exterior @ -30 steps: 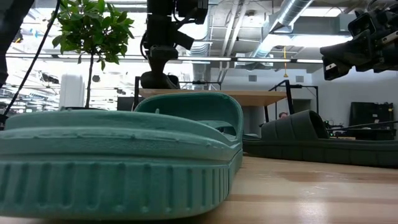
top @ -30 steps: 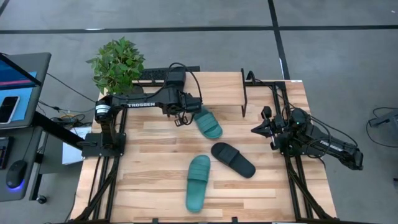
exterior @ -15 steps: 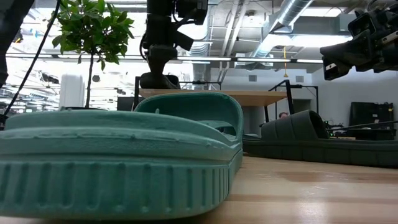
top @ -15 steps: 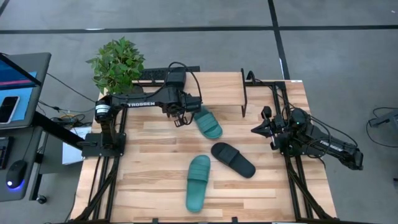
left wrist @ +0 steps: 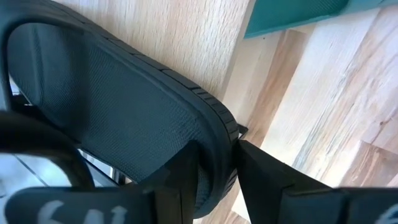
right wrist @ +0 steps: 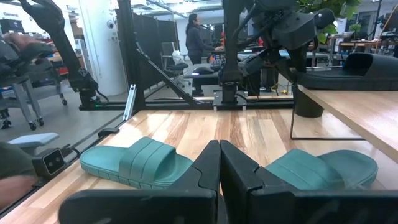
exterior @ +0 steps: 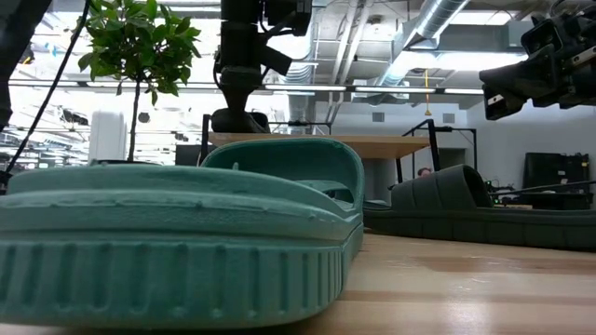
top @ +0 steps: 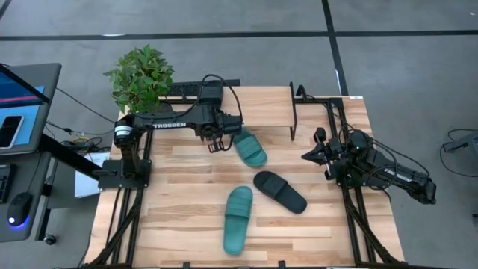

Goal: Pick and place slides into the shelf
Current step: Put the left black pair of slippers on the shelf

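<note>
We find one black rubber slide with a broad strap (exterior: 233, 119) lying on the low shelf with the light wooden plank top and thin black legs (exterior: 372, 144), towards the shelf's left end as the low view shows it. The left gripper (top: 216, 142) hangs right over that slide. In its wrist view, its two dark fingers (left wrist: 177, 180) stand on either side of the slide's ribbed rim. They sit very close to the rubber, but we cannot tell whether they pinch it or merely flank it.

Three more slides lie on the wooden counter (top: 179, 194). A teal green rubber slide (top: 250, 147) sits just beside the left gripper, close to the shelf. A second black rubber slide (top: 279, 191) lies near the counter's middle, angled. The other teal green slide (top: 238, 219) lies just beside it, nearer the front edge, and its heel fills the low view.

The right gripper (top: 308, 157) waits over the right side of the counter, well apart from the slides, with its fingers pressed together on nothing. A potted green plant (top: 140, 75) stands at the counter's back left corner.
</note>
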Available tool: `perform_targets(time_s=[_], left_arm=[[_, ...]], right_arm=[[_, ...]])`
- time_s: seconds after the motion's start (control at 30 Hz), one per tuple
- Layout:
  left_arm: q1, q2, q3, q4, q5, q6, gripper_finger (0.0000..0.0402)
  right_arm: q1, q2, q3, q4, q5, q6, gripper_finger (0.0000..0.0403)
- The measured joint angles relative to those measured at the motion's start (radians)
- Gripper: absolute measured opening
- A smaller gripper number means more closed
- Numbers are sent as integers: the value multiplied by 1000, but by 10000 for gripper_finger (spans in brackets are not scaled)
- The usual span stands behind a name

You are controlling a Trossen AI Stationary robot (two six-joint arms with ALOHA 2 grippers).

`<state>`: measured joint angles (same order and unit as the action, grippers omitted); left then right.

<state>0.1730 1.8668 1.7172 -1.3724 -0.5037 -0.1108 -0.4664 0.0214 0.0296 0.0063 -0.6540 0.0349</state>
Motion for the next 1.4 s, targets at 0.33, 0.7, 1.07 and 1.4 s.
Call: perform_targets(time_s=[0.33,0.7,1.07,1.4], left_arm=[[0,0,0,2,0,-1,94],[0,0,0,2,5,-8,94],[1,0,0,19,46,-39,94],[-1,0,0,-8,52,-16,147]], right_arm=[[0,0,0,0,0,0,0],[0,0,0,0,0,0,0],[0,0,0,0,0,0,0],[0,0,0,0,0,0,0]])
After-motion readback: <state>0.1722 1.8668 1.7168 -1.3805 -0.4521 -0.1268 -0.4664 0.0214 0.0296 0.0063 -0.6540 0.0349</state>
